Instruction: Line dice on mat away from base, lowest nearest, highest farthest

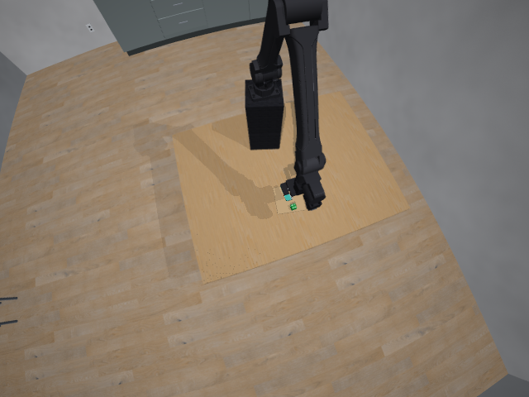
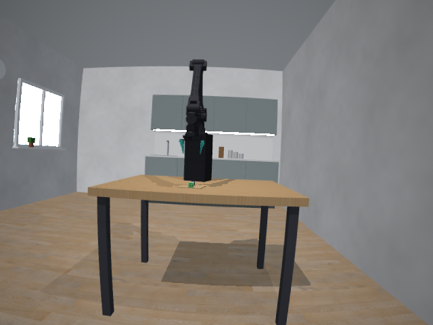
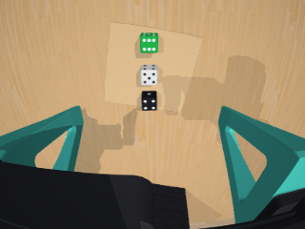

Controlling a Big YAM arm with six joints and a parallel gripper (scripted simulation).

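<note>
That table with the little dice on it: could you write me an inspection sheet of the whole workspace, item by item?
Surface: wooden table on dark legs.
Job's things: pale mat lying flat; green die showing six, white die showing five, black die showing four, in a straight row. The black die sits at the mat's near edge; whether it is fully on cannot be told.
Clutter: nothing seen.
Grippers: end effector open, holding nothing, raised above the dice.
Cables: nothing seen.
Surroundings: wood floor, grey walls, kitchen cabinets, window with a small plant.
</note>
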